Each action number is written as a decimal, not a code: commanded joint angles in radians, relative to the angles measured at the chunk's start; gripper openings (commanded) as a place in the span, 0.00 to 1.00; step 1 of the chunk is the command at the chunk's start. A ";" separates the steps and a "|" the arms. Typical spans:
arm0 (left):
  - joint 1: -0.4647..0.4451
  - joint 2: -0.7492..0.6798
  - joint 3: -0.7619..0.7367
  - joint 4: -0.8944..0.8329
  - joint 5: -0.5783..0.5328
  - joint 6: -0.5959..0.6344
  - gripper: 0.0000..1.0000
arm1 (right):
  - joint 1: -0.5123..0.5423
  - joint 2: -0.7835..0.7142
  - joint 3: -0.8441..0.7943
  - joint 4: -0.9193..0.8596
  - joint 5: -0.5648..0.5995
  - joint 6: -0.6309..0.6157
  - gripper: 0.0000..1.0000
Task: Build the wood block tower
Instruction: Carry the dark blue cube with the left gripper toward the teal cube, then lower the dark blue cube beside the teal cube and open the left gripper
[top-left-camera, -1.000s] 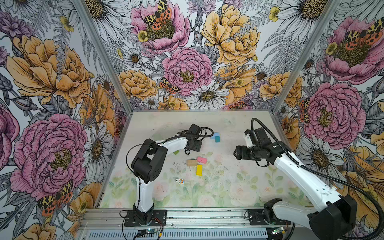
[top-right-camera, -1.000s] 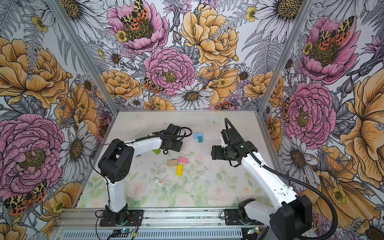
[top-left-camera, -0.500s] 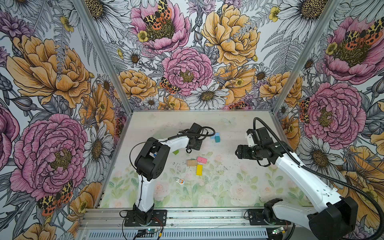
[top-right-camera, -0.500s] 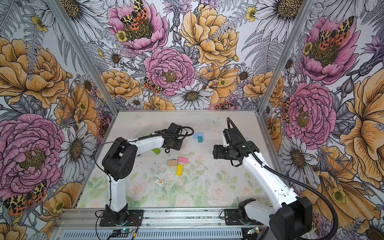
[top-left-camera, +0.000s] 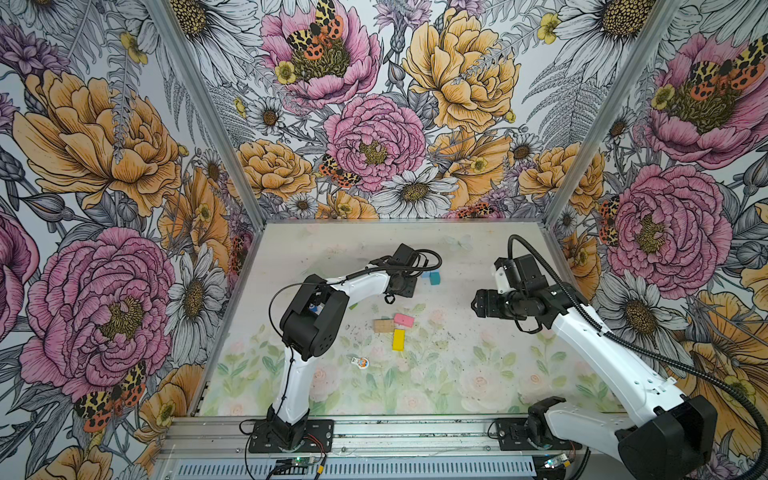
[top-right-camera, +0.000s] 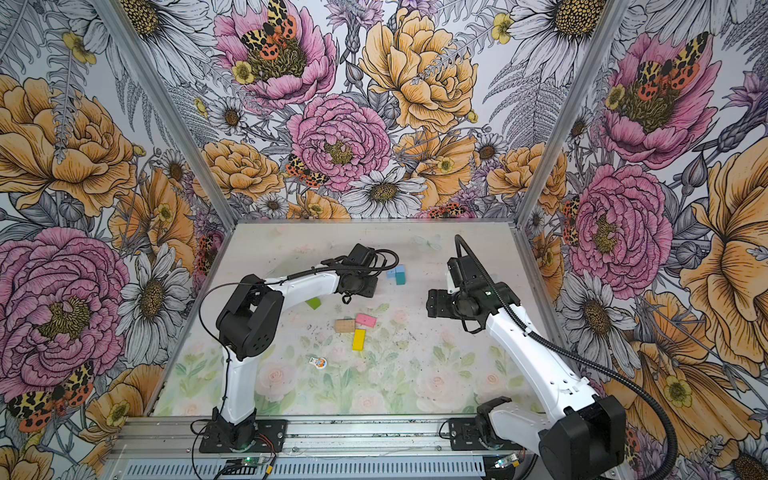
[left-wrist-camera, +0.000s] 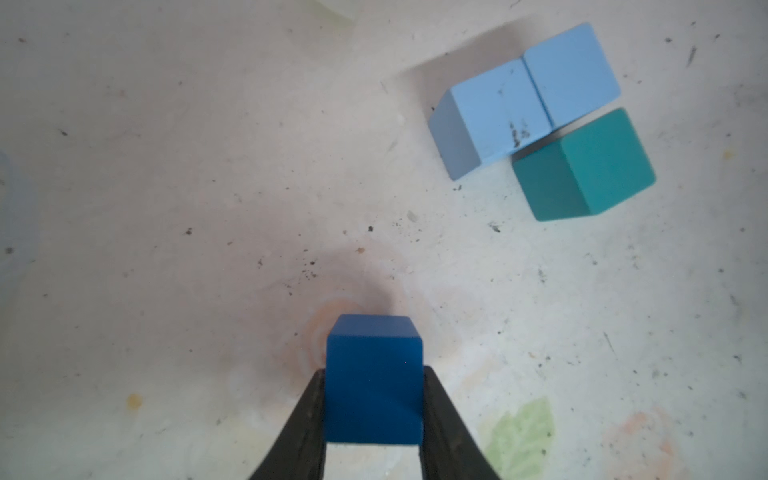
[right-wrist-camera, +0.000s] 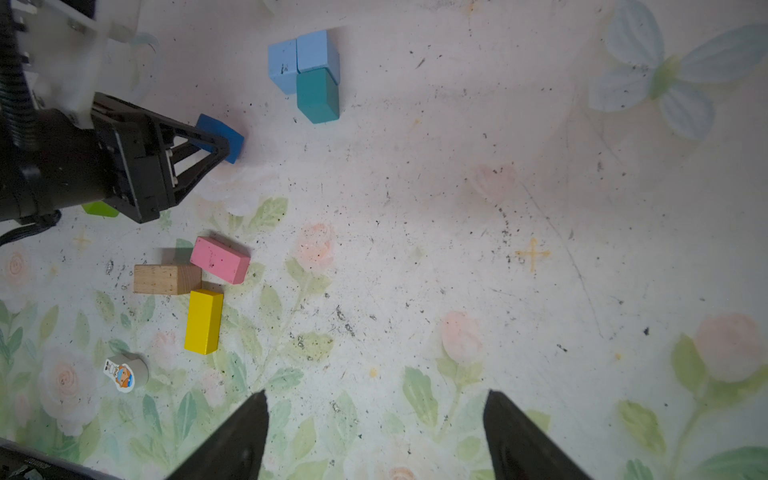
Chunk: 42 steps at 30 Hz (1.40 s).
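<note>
Floral tabletop (right-wrist-camera: 415, 249); left end effector (left-wrist-camera: 373, 399) clamps dark blue cube (left-wrist-camera: 373, 374).

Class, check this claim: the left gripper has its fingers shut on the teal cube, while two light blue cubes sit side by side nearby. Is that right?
Not quite. The left gripper has its fingers shut on the dark blue cube, as the left wrist view shows. The teal cube rests on the table against the two light blue cubes.

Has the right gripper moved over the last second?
Hardly: in both top views the right gripper sits about as before relative to the yellow brick.
</note>
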<state>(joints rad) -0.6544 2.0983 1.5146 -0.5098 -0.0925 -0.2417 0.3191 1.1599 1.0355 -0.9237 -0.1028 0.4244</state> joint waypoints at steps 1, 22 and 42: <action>-0.018 0.022 0.045 -0.025 -0.017 -0.082 0.35 | -0.008 -0.030 -0.010 0.005 0.009 -0.016 0.83; -0.043 0.116 0.200 -0.068 -0.031 -0.177 0.37 | -0.030 -0.054 -0.026 0.003 0.007 -0.029 0.83; -0.067 0.073 0.185 -0.082 -0.036 -0.183 0.51 | -0.039 -0.042 -0.024 0.003 0.000 -0.029 0.83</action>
<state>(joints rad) -0.7116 2.2375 1.7248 -0.5861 -0.1051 -0.4175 0.2863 1.1240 1.0122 -0.9245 -0.1028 0.4011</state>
